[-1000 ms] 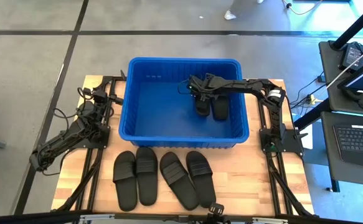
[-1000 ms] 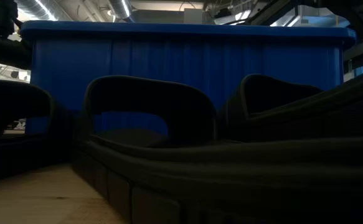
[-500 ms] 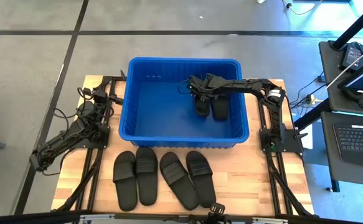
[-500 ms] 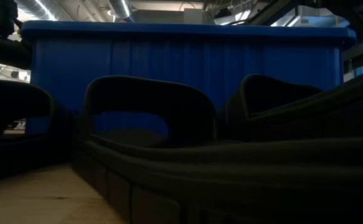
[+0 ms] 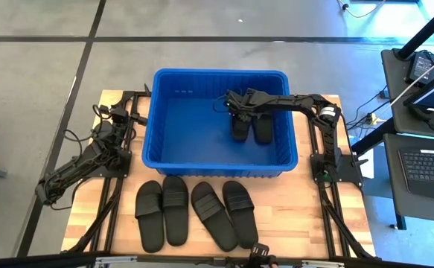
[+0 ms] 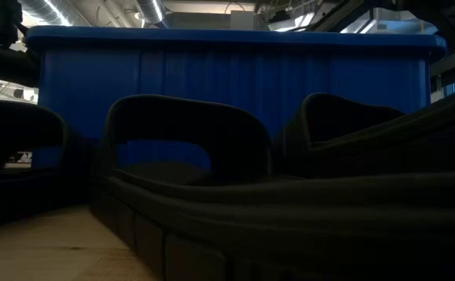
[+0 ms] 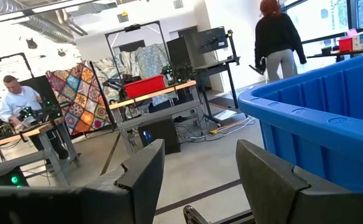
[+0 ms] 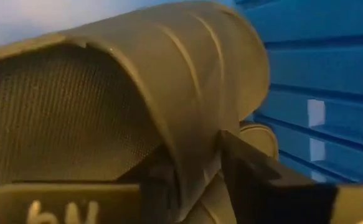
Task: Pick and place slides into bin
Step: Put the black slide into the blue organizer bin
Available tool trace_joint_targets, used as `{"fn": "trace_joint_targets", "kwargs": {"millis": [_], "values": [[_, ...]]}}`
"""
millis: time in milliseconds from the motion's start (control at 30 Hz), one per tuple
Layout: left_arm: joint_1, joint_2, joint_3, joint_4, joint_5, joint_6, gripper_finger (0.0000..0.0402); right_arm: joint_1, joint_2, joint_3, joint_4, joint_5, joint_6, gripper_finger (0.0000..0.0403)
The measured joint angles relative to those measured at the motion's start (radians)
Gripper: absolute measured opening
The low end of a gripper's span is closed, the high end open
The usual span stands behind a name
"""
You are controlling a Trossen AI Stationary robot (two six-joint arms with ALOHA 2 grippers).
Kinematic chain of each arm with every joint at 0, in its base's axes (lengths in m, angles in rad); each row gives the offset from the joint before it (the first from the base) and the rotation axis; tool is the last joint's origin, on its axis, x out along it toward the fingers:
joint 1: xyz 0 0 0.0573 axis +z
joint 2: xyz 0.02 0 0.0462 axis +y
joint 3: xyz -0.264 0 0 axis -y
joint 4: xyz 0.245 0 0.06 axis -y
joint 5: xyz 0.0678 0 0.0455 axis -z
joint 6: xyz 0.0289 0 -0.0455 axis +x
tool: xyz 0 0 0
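The blue bin (image 5: 217, 73) stands at the table's far middle. Two black slides lie side by side on its floor at the right, one (image 5: 240, 128) under my right gripper and one (image 5: 262, 130) beside it. My right gripper (image 5: 235, 108) reaches into the bin from the right, slanting down. It is open, with the first slide's strap (image 8: 187, 106) between its fingers. Several more slides (image 5: 194, 212) lie sole-down in a row on the table in front of the bin. My left gripper (image 7: 200, 168) waits open and bare at the table's left (image 5: 116, 113), beside the bin wall (image 7: 318, 124). My right gripper has the edge of the slide's strap (image 8: 200, 162) between its two fingers, which come from above and slant down. Whether the fingers (image 8: 249, 171) touch the strap I cannot tell. The slide lies on the bin's floor.
The row of slides (image 6: 180, 156) fills the low view in front of the bin (image 6: 235, 70). Bare wood (image 5: 306, 223) shows at the table's near right. A desk with a keyboard (image 5: 429, 165) stands off the right edge. People (image 7: 278, 37) are in the room beyond.
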Motion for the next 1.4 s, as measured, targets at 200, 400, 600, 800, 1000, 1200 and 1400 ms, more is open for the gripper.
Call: {"fn": "trace_joint_targets", "kwargs": {"millis": [200,400,600,800,1000,1200,1400], "values": [[0.000,0.000,0.000,0.000,0.000,0.000,0.0195,0.000,0.000,0.000,-0.016,-0.028,-0.002,0.0176],[0.000,0.000,0.000,0.000,0.000,0.000,0.0195,0.000,0.000,0.006,-0.057,-0.029,-0.002,0.0229],[0.000,0.000,0.000,0.000,0.000,0.000,0.0195,0.000,0.001,0.049,-0.110,-0.029,0.000,0.0253],[0.000,0.000,0.000,0.000,0.000,0.000,0.0195,0.001,0.001,0.078,-0.118,-0.031,0.001,0.0256],[0.000,0.000,0.000,0.000,0.000,0.000,0.0195,0.001,0.001,0.124,-0.196,-0.191,0.004,0.0256],[0.000,0.000,0.000,0.000,0.000,0.001,0.0195,0.011,0.001,0.196,-0.237,-0.214,0.031,0.0256],[0.000,0.000,0.000,0.000,0.000,0.001,0.0195,0.022,0.000,0.284,-0.226,-0.297,0.005,0.0256]]}}
